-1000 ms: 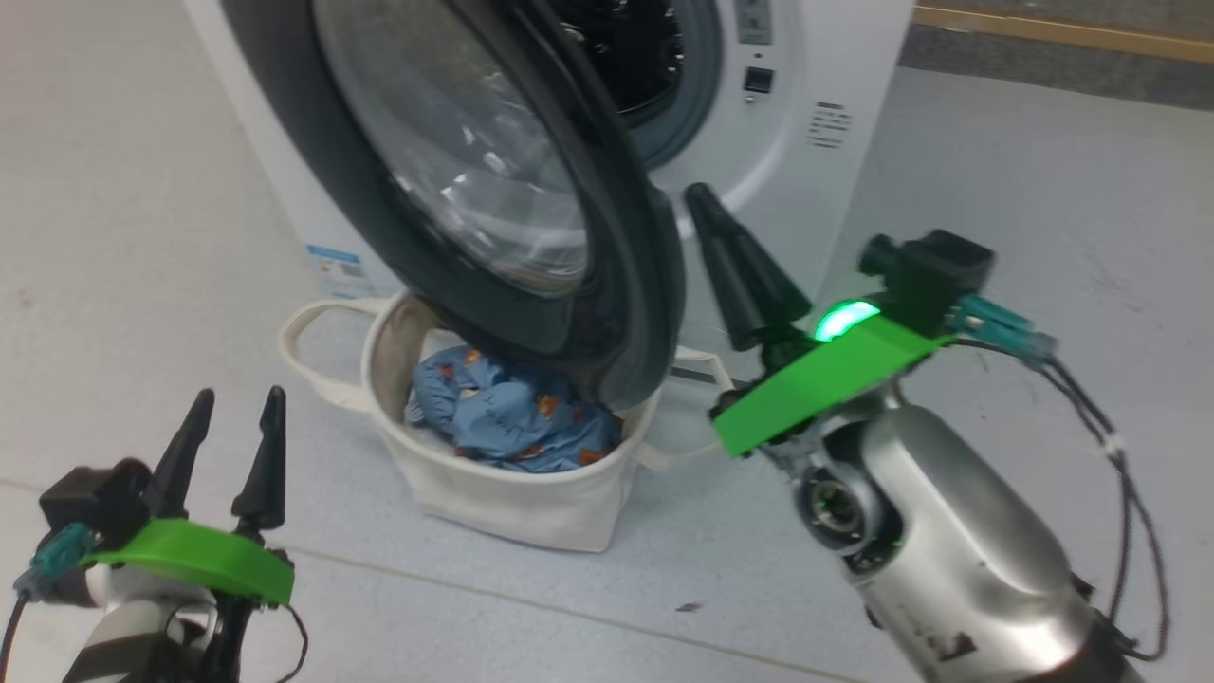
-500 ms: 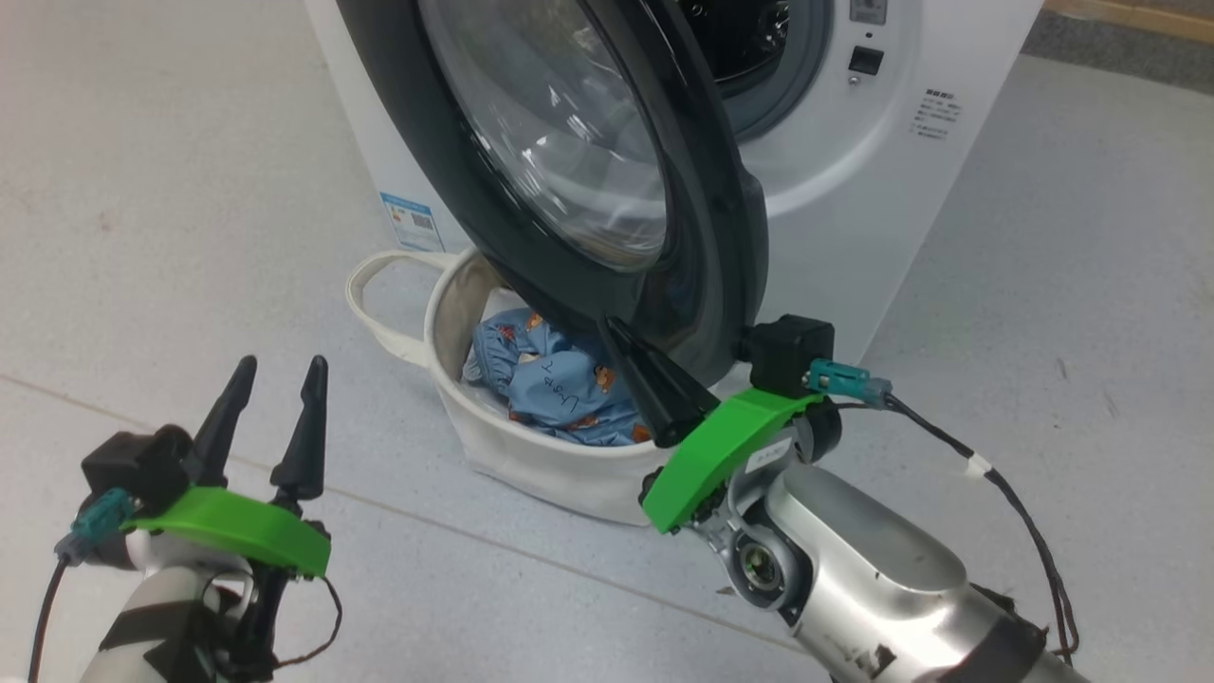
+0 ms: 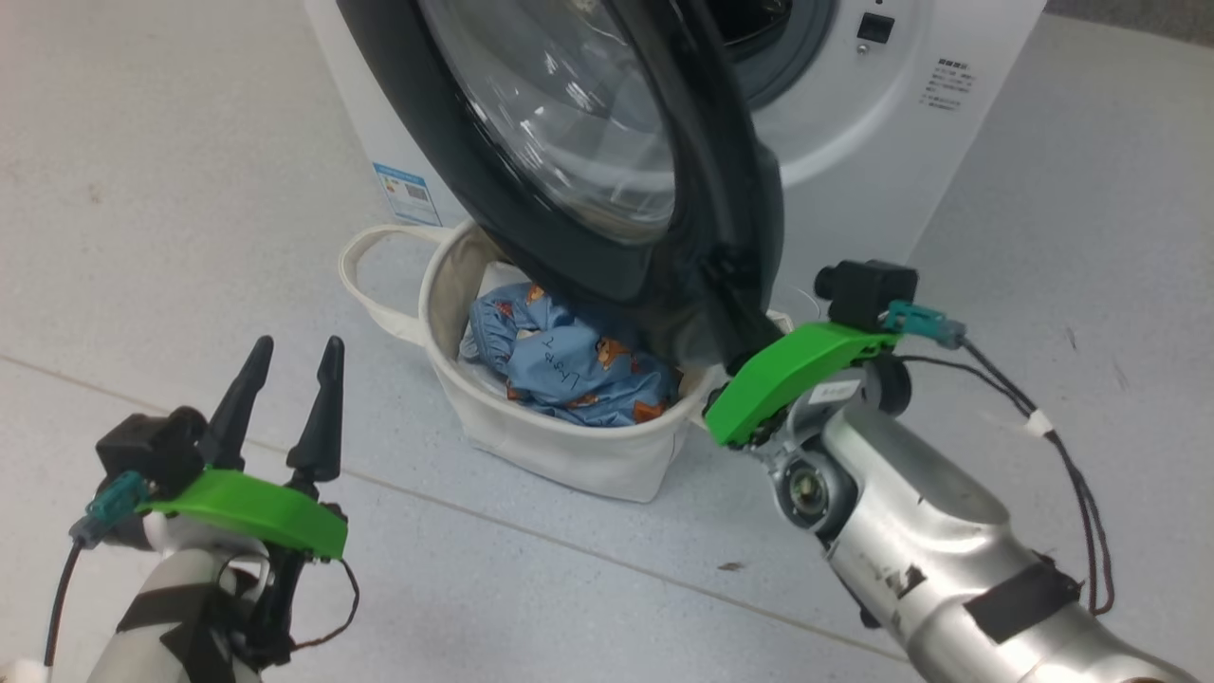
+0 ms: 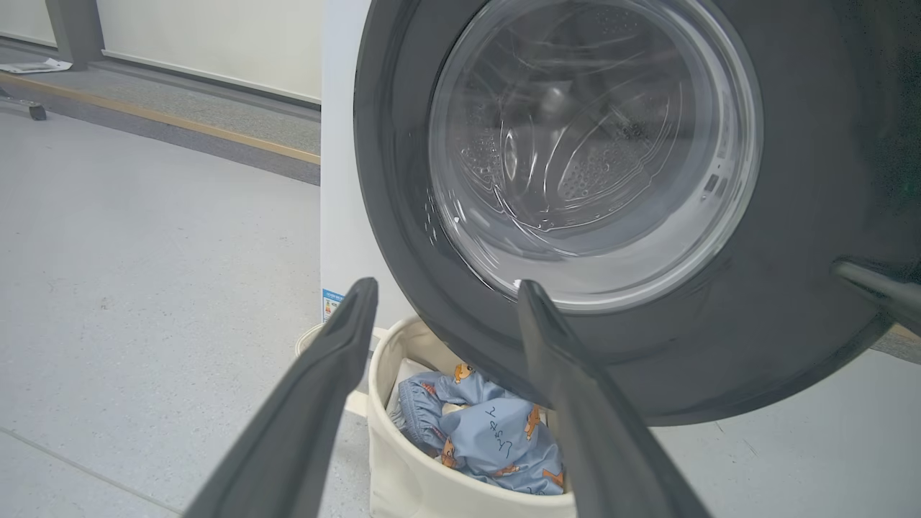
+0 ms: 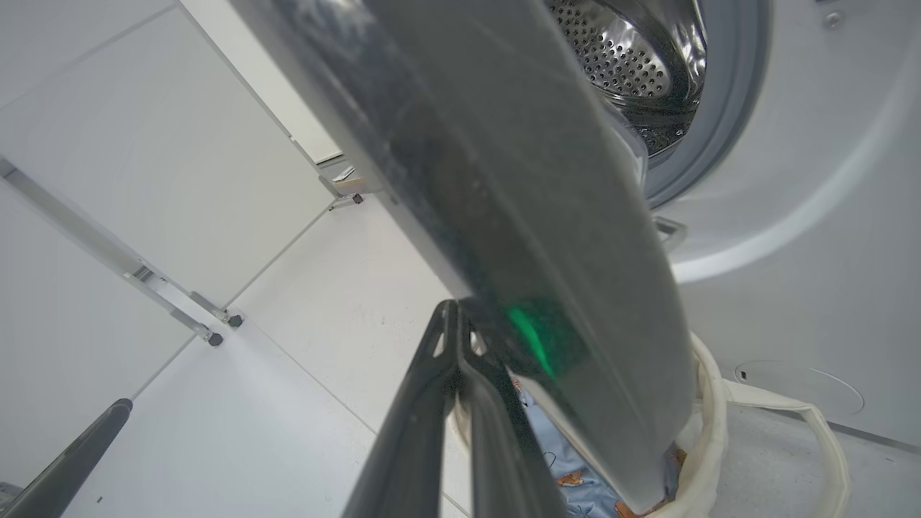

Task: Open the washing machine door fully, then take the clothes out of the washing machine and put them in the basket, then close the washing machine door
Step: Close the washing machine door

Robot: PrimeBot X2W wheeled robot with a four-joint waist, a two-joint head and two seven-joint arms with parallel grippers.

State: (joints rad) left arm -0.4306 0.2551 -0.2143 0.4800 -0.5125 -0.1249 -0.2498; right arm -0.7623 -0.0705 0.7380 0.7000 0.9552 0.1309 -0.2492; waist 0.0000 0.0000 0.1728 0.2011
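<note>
Right hand (image 5: 452, 322) clenched, set against the black ring of the washing machine door (image 5: 504, 180); my left hand (image 3: 294, 349) hangs released.

Pale grey floor (image 3: 161, 171) all round, a thin seam (image 3: 569, 548) crossing it. Over by the white wall (image 4: 216, 43), a tan strip (image 4: 180, 121) edges darker flooring (image 4: 237, 114).

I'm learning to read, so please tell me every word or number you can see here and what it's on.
Nothing here is clear enough to quote.
Blue-topped paper sticker on the white front-loading washing machine: too small to read.
Small block of dark print on the machine's front: blurred.
Dark handwriting on the crumpled light blue cartoon-print garment: scribbly, unreadable.
Tiny white tag on the right arm's wrist: too small.
</note>
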